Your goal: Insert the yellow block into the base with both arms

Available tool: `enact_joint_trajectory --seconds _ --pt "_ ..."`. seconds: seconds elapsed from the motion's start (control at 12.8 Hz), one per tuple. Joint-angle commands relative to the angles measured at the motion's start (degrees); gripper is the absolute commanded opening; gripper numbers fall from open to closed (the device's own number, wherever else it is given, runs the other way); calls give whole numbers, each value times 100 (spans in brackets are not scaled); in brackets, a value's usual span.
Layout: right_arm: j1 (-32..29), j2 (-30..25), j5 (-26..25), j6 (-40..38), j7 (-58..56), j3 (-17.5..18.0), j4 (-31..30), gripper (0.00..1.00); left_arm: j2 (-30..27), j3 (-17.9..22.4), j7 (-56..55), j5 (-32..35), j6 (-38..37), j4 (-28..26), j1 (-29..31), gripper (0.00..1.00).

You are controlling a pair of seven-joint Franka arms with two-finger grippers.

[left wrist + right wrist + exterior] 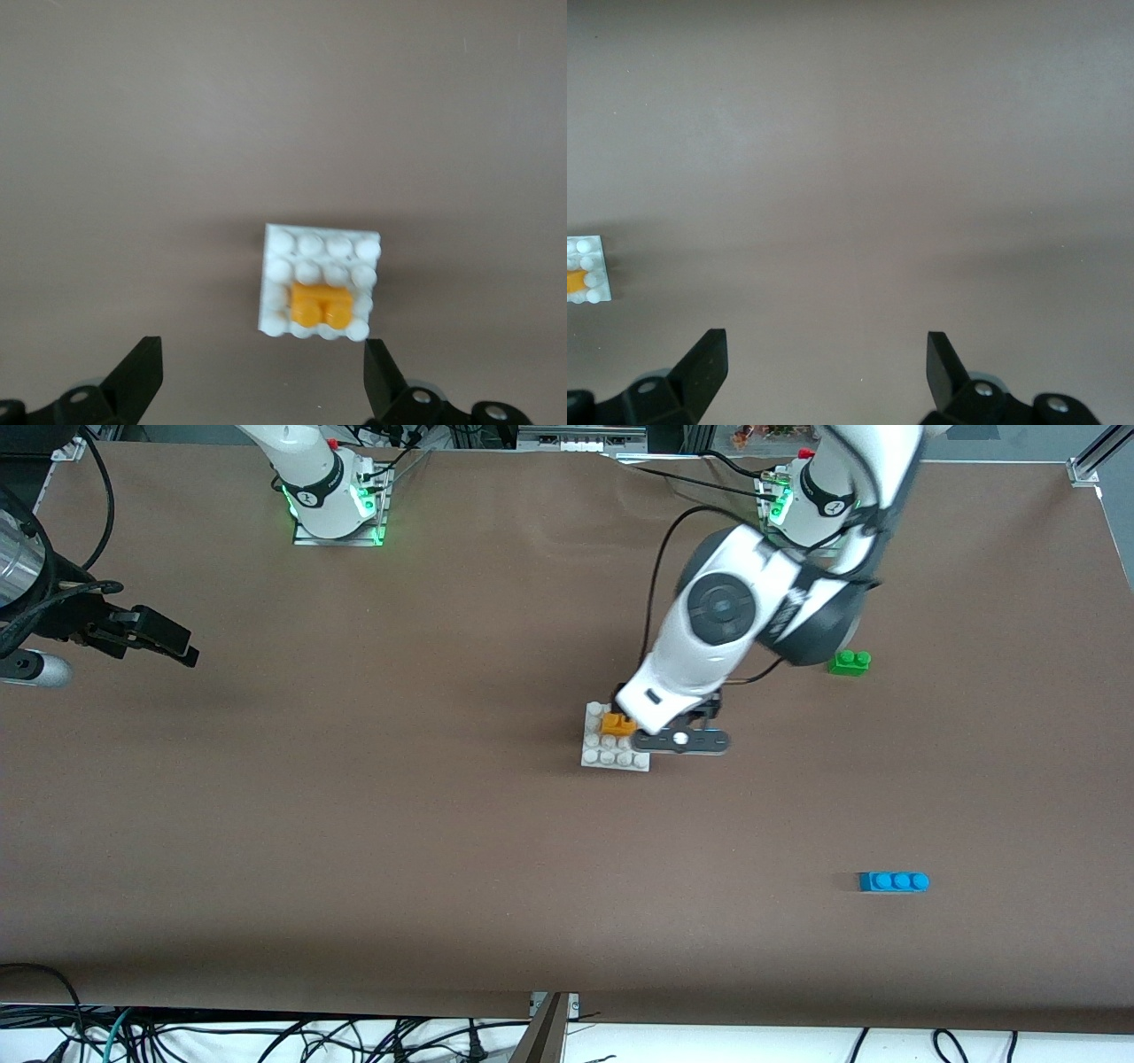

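Yellow block [320, 303] seated on base [280, 243]; left gripper [261, 376] above it, jaws wide, empty. Right gripper [824, 367] waits wide over bare table at base's 9 o'clock.

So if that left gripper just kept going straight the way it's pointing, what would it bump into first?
Probably the base with the yellow block on it. The left gripper hangs open, pointing down at them, though it may meet bare table just beside the base instead; depth is unclear.

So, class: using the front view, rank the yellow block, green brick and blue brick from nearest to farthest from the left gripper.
1. Yellow block: on the base, right under the open left gripper.
2. Green brick: toward the left arm's base.
3. Blue brick: nearest the front camera.
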Motion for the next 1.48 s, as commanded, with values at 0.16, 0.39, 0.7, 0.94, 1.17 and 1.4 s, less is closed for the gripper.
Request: enact_joint_trajectory --seconds 0.16,0.39,0.7,0.94,1.17,1.4 --pt "-12 0 2 -6 8 33 64 99 -897 -74 368 -39 -684 -77 1166 100" --pt "-4 -9 2 -14 8 41 64 99 -1117 -74 1622 -126 -1097 -69 1966 100" --pt "-12 -9 10 -14 8 6 64 99 -1302 -74 2179 -136 -1467 -77 2626 100" --pt "-21 0 28 -14 8 -2 64 99 -1364 -31 2812 -66 -1607 -95 2838 100" --pt "-30 8 19 -14 8 -2 64 99 -1373 -30 3154 -57 -1713 -147 3040 100" --pt "-74 26 19 -5 8 -20 73 99 -1364 -13 3164 13 -1705 -130 3032 100"
